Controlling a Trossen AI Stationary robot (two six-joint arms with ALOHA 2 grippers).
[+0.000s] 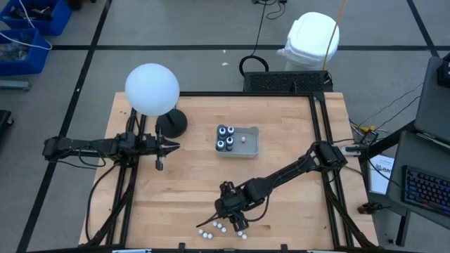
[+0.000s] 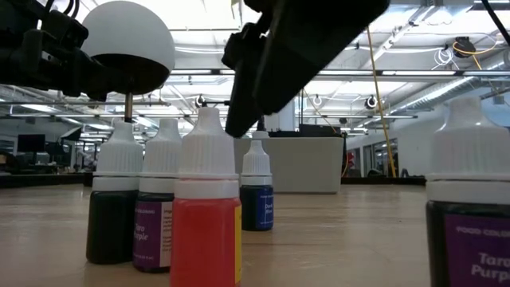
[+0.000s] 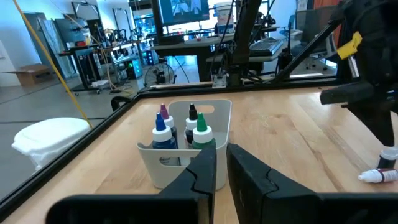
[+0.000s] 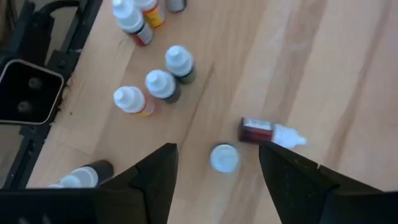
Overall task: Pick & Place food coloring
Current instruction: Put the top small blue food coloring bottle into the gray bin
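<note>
Several small white-capped food coloring bottles [image 1: 221, 228] stand near the table's front edge. In the right wrist view one upright bottle [image 4: 224, 158] shows between the fingers of my open right gripper [image 4: 217, 163], which slants down over it [image 1: 237, 218] without touching it. Beside it a dark red bottle [image 4: 266, 132] lies on its side. Other bottles [image 4: 163, 84] stand upright farther off. A grey tray [image 1: 248, 146] mid-table holds bigger bottles [image 3: 164, 132] with coloured tips. My left gripper [image 1: 159, 149] waits level at the table's left, shut and holding nothing.
A white ball lamp [image 1: 151, 89] on a black base [image 1: 174, 124] stands at the back left, close to my left arm. Black frame rails [image 1: 320, 119] run along the table's sides. The loose bottles sit close to the table's front edge [image 1: 225, 246].
</note>
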